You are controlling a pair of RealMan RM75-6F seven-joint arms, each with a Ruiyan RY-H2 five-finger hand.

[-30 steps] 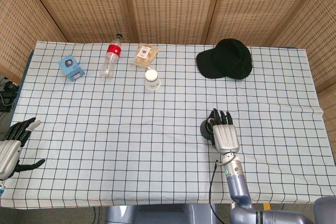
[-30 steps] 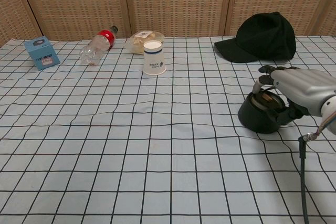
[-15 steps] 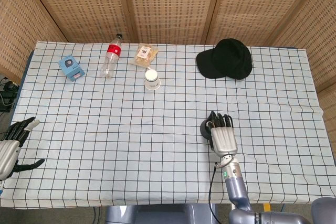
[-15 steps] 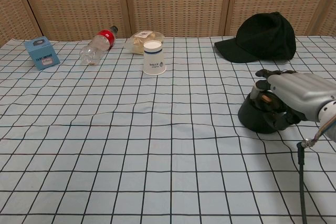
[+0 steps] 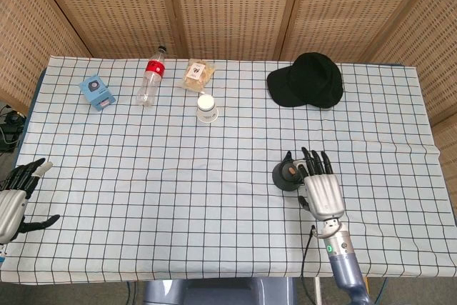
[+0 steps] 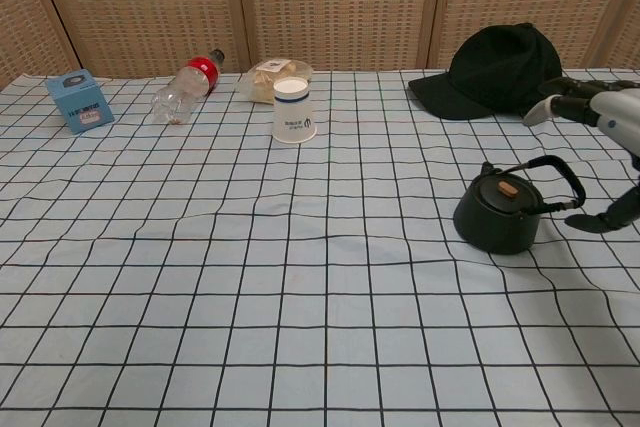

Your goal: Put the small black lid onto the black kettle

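Right hand [image 5: 323,189]: hangs over the checked tablecloth [image 5: 143,198] just to the right of the black kettle [image 5: 288,176], palm down, fingers apart and stretched forward, holding nothing. In the chest view only its fingers [image 6: 560,97] and thumb tip show at the right edge, clear of the kettle's raised handle [image 6: 550,169].
Left hand [image 5: 14,198]: low at the table's near left corner, partly cut off by the frame; dark fingers spread, thumb out to the side, nothing in it.
Black kettle: stands upright on the cloth on the right half of the table, spout at the back left, handle arched up toward the right.
Small black lid [image 6: 506,190]: sits on top of the kettle, filling its opening, with an orange-brown knob in the middle.
Black cap [image 5: 308,80]: lies at the far right of the table, well behind the kettle.
Paper cup [image 5: 207,108]: upside down near the far middle, apart from everything else.
Snack packet [image 5: 196,74]: just behind the cup.
Plastic bottle [image 5: 151,79]: lies on its side left of the packet, red label, cap toward the far edge.
Blue box [image 5: 96,92]: far left, tilted, well apart from the bottle.
Backdrop: woven wicker screens [image 5: 228,5] stand behind the table.
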